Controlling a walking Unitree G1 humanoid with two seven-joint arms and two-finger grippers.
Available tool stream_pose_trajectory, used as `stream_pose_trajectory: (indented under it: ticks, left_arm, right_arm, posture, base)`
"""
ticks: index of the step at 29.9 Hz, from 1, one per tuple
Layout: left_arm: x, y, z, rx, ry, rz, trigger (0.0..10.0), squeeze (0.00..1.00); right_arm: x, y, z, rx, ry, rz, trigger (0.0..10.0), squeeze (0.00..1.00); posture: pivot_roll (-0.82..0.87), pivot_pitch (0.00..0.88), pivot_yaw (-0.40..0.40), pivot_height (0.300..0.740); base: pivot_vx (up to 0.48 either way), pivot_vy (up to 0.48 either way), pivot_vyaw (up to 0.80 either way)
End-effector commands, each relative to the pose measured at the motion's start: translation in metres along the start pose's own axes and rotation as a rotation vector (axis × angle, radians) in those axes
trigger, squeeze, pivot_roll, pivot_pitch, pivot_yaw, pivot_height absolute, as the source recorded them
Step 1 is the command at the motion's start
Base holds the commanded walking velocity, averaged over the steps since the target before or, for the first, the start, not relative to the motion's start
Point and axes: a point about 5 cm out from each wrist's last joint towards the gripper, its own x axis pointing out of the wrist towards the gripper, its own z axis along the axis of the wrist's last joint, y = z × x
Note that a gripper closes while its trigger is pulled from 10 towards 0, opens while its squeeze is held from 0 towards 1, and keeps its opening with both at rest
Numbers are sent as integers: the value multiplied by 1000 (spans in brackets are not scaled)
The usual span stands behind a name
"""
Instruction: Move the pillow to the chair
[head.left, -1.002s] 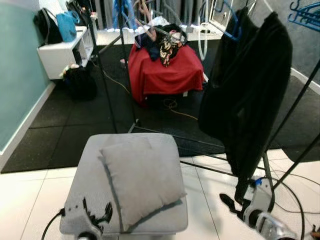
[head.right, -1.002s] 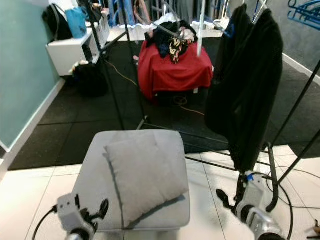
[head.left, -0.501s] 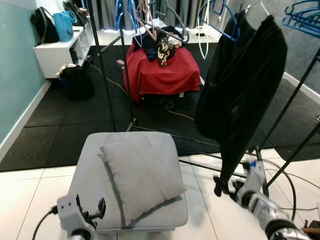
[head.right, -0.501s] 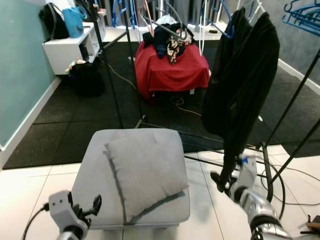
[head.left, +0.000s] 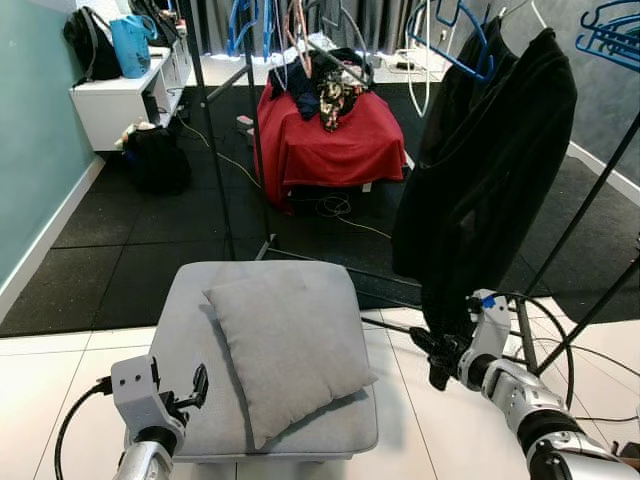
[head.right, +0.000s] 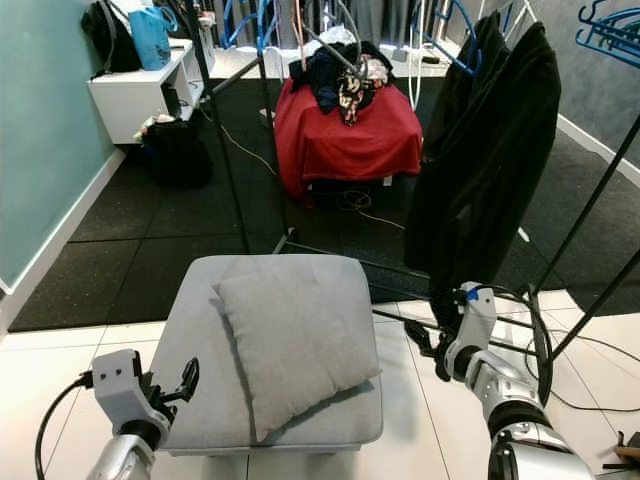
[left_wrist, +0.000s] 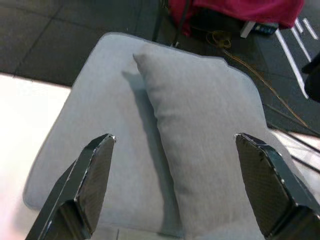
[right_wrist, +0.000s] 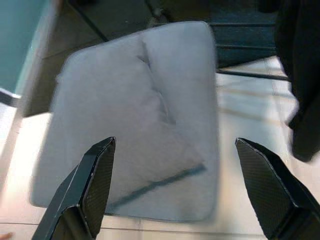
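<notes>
Both arms have risen toward the seat since a second ago. One grey pillow (head.left: 290, 352) lies on one grey stool (head.left: 190, 320). The left gripper (head.left: 196, 385) and right gripper (head.left: 428, 352) flank it, each with two fingers spread wide, touching nothing.

Black coat (head.left: 490, 190) on a rack, red-draped table (head.left: 325, 150) behind, white shelf (head.left: 120, 100) by the teal wall (head.left: 30, 170).
</notes>
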Motion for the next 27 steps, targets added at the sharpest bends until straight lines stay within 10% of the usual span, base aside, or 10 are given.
stream_pose_trajectory:
  ticks: [1, 16, 27]
  left_arm:
    - [15, 4, 35, -2, -101, -14, 10000, 0]
    - [18, 11, 62, -74, -129, -18, 10000, 0]
    - [5, 17, 36, -79, -33, 12, 10000, 0]
  right_arm:
    - [5, 9, 14, 29, -45, 57, 10000, 0]
    - [11, 18, 24, 6, -47, 84, 10000, 0]
    - [13, 22, 30, -10, -48, 93, 10000, 0]
  posture:
    - [-146, 0, -11, 705]
    - [-125, 8, -11, 655]
    - [-122, 13, -17, 625]
  base:
    - [0, 0, 0]
    - [0, 0, 0]
    - [0, 0, 0]
